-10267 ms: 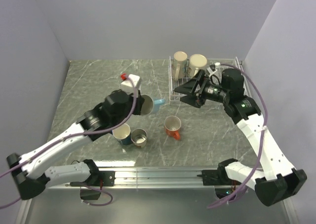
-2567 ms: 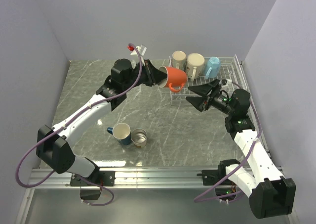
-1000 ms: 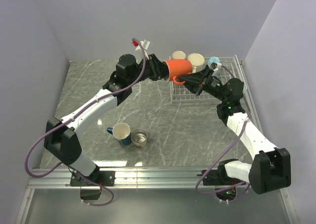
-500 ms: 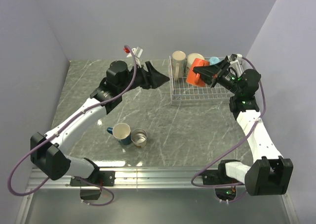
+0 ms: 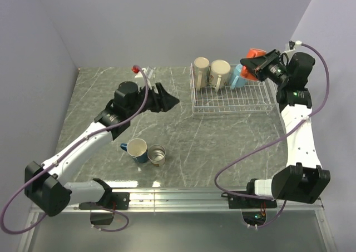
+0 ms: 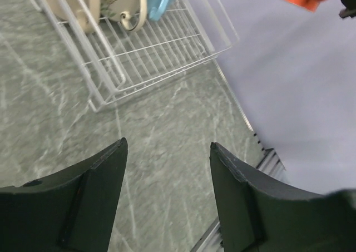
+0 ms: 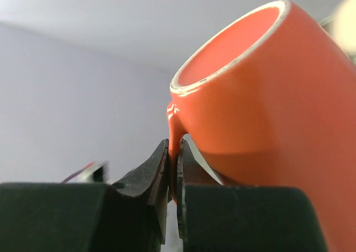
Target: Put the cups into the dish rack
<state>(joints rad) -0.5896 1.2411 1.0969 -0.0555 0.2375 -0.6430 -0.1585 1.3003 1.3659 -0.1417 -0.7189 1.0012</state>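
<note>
**Top and wrist views, described from the arm bases outward.** Nearest the bases, two cups stand upright on the grey-green marbled table (image 5: 94, 90). These are the dark blue mug (image 5: 135, 149), its handle pointing left, and the small grey metallic mug (image 5: 157, 154) just beside it on its right. Whether the two touch cannot be told. Both stand well apart from the dish rack (image 5: 231, 112).

Farther in, the left gripper (image 6: 168, 146) hovers over bare table and points toward the rack's near left corner. Its wrist view shows the two dark fingers (image 6: 83, 191) spread wide with nothing between them.

Beyond it lies the rack, a white wire basket with low sides at the far right of the table. Three cups sit in a row along its far side. From left to right they are the cream mug (image 5: 201, 71), the white mug (image 5: 221, 73) and the light blue mug (image 5: 239, 77). The white mug shows a floral pattern in the left wrist view.

Farthest and highest, the right gripper (image 7: 173, 160) holds the orange mug (image 5: 255, 53) in the air over the rack's far right corner, just above the light blue mug. In the right wrist view the jaws are drawn almost together, pinching a thin orange part just below the mug's pale rim. The mug is tilted, with its mouth turned up and to one side.
</note>
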